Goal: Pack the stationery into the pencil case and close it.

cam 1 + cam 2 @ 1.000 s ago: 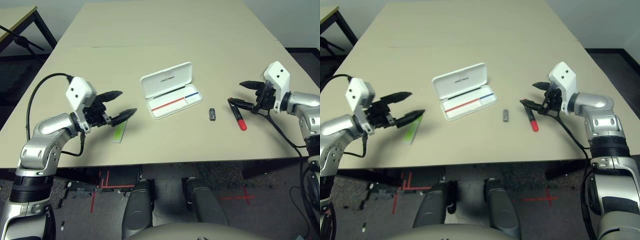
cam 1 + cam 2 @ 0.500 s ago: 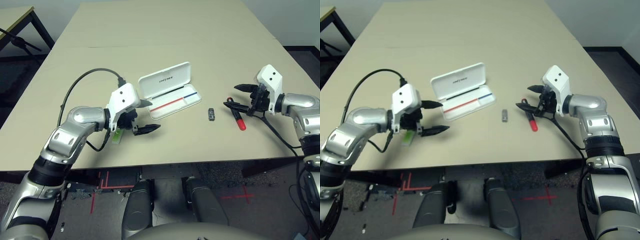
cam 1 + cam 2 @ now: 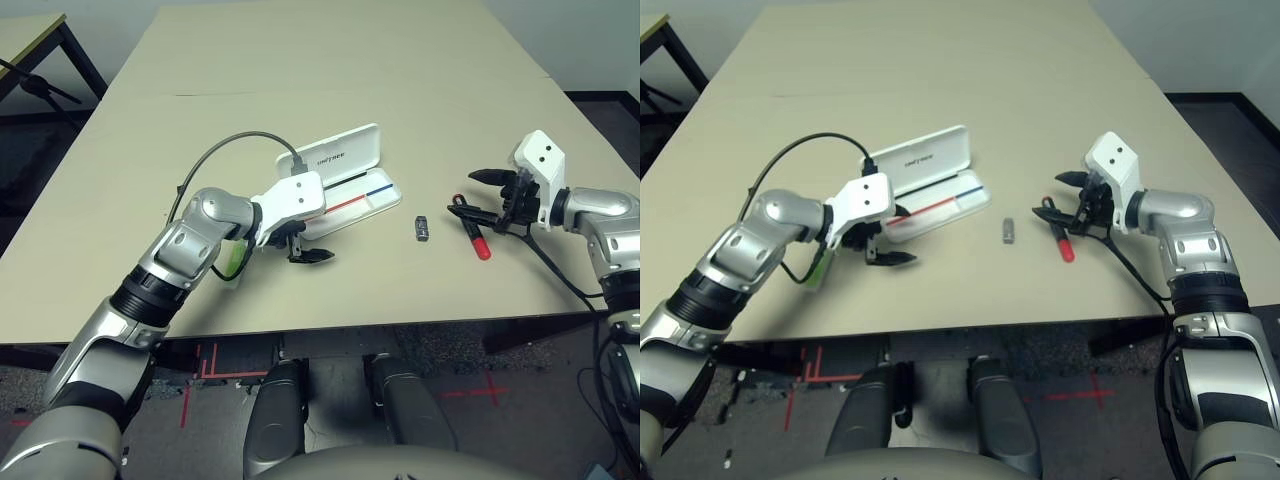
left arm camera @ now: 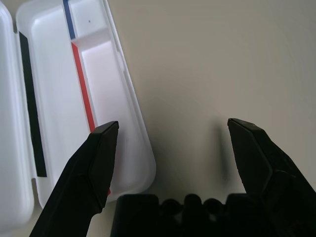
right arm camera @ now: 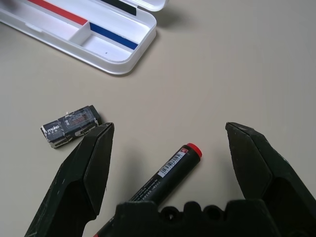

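Nearest the lower edge of the head views, the left gripper [image 3: 305, 243] has swung from the left side of the frame toward centre over the last second. It now hangs at the near left corner of the open pencil case [image 3: 372, 196]. Its jaws stand wide and empty; in the left wrist view one finger [image 4: 94, 163] overlaps the case's near end while the other is over bare bench [image 3: 200, 130].

This travel has carried the gripper past the lime-green highlighter [image 3: 238, 262], which lies on the bench at lower left, partly hidden behind the left forearm. Judgement: the highlighter has not been collected, so this arm must either return for it or is heading for another item.

At mid right, the right gripper [image 3: 478, 195] has not moved. Its jaws are wide and empty, straddling the far end of the red marker [image 3: 474, 232], which lies flat on the bench. In the right wrist view the marker sits between the two fingers, so a grasp looks close at hand.

Between marker and case lies the small dark grey clip-like piece [image 3: 423, 229], apart from both.

Farther back, the case lid stands raised behind its tray. No loose stationery shows in the tray, so packing has yet to begin.
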Robot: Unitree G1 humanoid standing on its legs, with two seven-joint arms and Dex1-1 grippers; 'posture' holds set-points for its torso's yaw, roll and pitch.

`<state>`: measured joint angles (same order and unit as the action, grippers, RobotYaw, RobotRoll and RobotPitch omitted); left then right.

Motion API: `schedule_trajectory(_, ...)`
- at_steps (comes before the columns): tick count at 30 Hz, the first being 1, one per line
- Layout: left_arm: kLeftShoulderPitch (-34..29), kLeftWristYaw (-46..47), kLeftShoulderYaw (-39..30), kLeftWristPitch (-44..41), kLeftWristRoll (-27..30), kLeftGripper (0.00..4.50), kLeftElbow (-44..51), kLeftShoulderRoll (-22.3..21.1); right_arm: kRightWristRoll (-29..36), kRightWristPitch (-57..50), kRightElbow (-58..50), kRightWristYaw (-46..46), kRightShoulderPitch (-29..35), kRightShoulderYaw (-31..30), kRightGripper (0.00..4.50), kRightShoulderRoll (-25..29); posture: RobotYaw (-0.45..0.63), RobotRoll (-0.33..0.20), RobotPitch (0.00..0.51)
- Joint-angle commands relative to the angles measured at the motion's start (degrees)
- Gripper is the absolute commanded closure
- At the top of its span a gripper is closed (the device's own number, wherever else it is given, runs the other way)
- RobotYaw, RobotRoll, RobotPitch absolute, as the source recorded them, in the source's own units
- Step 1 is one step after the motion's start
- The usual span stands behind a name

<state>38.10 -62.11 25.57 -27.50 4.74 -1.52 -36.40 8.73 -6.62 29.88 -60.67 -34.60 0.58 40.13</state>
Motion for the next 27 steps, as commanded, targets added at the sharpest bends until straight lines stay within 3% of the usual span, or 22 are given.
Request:
schedule_trajectory(1, 0.72, -1.50, 1.42, 0.57, -1.98, 0.05, -1.81, 0.44, -0.60, 0.55, -0.05, 0.42, 0.79, -0.29, 0.00, -0.08, -0.06, 0.000, 0.139)
schedule_trajectory(17, 2.32, -4.20, 1.61, 0.33, -4.85, 0.05, -7.02, 2.38, -0.50, 1.11, -1.05, 2.04, 1.75, -0.08, 0.00, -0.05, -0.10, 0.000, 0.133)
schedule_trajectory(20, 3.01, -5.16, 1.48, 0.25, -4.89, 0.60, -8.23, 2.73, -0.52, 1.17, -1.61, 2.35, 2.34, -0.08, 0.00, 0.10, -0.10, 0.000, 0.133)
schedule_trajectory(27, 4.06, -7.52, 1.39, 0.01, -4.70, 3.29, -10.11, 3.04, -0.60, 1.34, -1.98, 2.99, 2.71, -0.02, 0.00, 0.11, -0.11, 0.000, 0.131)
